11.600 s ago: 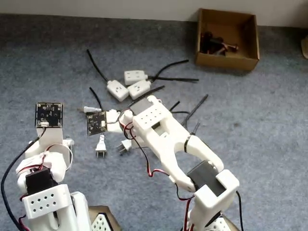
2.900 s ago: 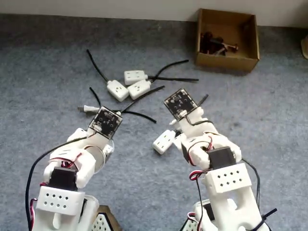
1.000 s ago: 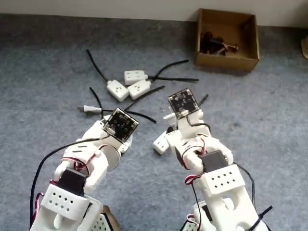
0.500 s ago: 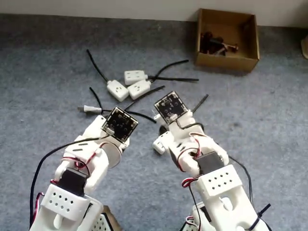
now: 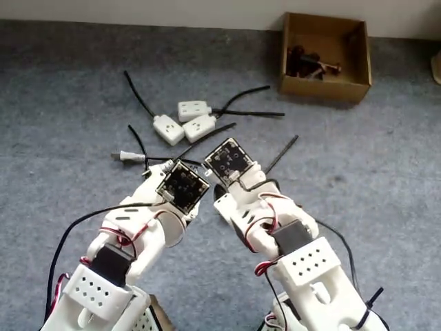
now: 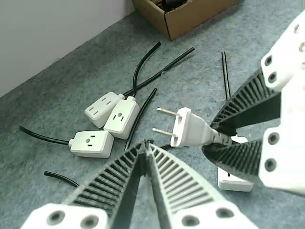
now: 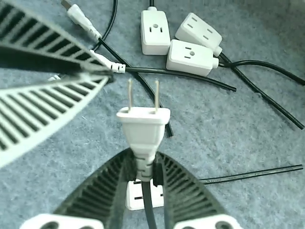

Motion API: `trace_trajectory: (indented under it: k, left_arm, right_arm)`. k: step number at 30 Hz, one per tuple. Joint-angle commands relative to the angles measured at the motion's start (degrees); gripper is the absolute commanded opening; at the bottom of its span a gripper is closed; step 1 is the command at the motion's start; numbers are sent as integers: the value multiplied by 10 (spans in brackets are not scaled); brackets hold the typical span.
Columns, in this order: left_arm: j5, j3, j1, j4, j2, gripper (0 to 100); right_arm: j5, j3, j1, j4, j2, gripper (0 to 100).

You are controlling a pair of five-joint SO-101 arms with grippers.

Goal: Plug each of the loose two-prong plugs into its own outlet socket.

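**Plug held in the air above a socket**

The white two-prong plug (image 7: 143, 125) is off the floor. The right gripper (image 7: 143, 164) pinches it at its cord end, and the prongs point away from the gripper, toward the far side of the grey carpet (image 5: 386, 172). One white socket (image 7: 142, 195) lies on the carpet beneath that gripper, apart from the plug. The left gripper (image 6: 146, 149) hangs just beside the plug, its fingers pressed together with nothing between them.

Farther off, three sockets (image 5: 193, 110) lie bunched together on the carpet, with black cords (image 5: 241, 96) trailing from them. A second plug (image 5: 128, 156) lies on the carpet to the left of the bunch, loose on its own cord. A cardboard box (image 5: 320, 89) stands at the far right, near the wall.
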Motion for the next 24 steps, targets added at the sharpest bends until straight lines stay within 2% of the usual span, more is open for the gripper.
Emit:
trace_trajectory:
  k: [1, 9, 13, 24]
  left_arm:
    - [4, 25, 4, -34, -46, 7]
    - [4, 75, 5, -31, -184, 7]
    - [4, 80, 7, 10, -228, 7]
    - [7, 100, 9, 39, -265, 7]
  right_arm:
    - [8, -4, -22, -12, -15, 5]
    - [7, -5, -35, 1, -15, 5]
    - [7, -4, -41, 4, -15, 5]
    - [7, -4, -41, 4, -15, 5]
